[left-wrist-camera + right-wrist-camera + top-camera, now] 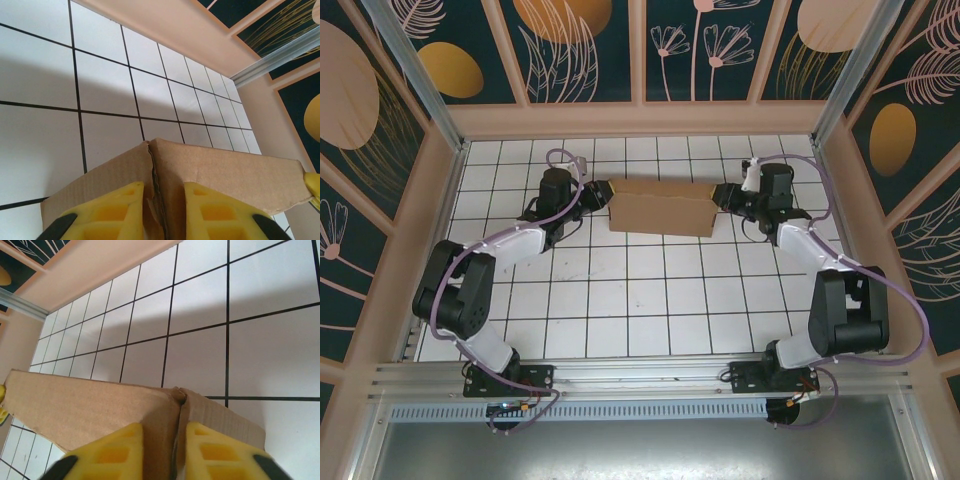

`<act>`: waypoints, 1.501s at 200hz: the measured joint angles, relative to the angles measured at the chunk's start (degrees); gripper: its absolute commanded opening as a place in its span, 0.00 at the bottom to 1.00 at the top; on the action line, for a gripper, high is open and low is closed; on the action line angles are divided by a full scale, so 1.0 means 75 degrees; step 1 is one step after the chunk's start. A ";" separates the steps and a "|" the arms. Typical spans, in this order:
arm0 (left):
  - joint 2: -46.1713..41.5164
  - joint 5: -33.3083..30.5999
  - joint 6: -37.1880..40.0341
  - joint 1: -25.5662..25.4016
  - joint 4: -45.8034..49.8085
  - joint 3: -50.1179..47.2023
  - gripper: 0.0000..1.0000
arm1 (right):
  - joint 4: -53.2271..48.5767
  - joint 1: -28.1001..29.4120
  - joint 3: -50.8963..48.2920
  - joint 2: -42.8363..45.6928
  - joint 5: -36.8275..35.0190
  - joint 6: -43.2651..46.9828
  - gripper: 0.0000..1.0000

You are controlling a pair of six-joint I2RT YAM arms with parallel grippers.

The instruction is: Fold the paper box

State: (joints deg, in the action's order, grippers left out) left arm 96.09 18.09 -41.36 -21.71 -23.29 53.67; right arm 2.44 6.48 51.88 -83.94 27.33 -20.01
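- The paper box [660, 208] sat toward the far side of the white tiled tabletop [620, 300], about midway between the two arms, with its long side running left to right.
- It was plain brown corrugated cardboard, standing as a shallow rectangular shape. In the overhead view its near wall faced the camera.
- The left pincer [601, 192] was at the box's left end, clamped onto the cardboard there.
- Up close from the left wrist, its yellow fingers [112, 212] sat on either side of a corner seam where two cardboard panels met. The cardboard pretty much filled the gap between them.
- The right pincer [720, 196] was the mirror image at the right end, also closed on cardboard.
- From the right wrist, that pincer's yellow fingers [220, 452] straddled a fold at the corner, and the long brown wall ran off to the left from there.
- Both arms reached in from the near edge with elbows bowed outward, so the box was pinched from both ends at once.
- Honestly couldn't tell whether the bottom of the box was flat on the tiles or raised a touch.
- Dark wall panels [580, 50] with leaf and flower drawings stood behind the tabletop and along its sides.
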 measured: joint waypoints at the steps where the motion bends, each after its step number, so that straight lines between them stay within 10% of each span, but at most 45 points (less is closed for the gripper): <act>1: 0.0003 0.0006 0.0000 0.0000 -0.0015 0.0000 0.15 | 0.0015 -0.0003 -0.0009 0.0000 0.0006 0.0000 0.11; 66: 0.0163 0.0169 0.0000 0.0015 -0.0391 -0.0015 0.07 | 0.0312 -0.0137 -0.0137 -0.0015 0.0172 -0.0009 0.02; 114: 0.0119 0.0178 0.0134 0.0047 0.0076 0.0082 0.65 | 0.0108 -0.0140 -0.0108 0.0108 0.0207 0.0125 0.57; 173: -0.0175 0.0070 0.0487 0.0009 0.1909 0.0670 0.98 | -0.0460 0.0006 -0.0099 0.0373 -0.0157 0.0493 0.76; 300: -0.0965 -0.0475 0.0670 0.0495 0.2524 0.0265 0.99 | -0.2060 0.1513 0.3142 -0.0906 -0.0501 0.5514 0.99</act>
State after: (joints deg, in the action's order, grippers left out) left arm 88.86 14.52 -36.34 -18.00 -4.36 55.66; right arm -13.02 17.82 75.44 -90.74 23.57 21.34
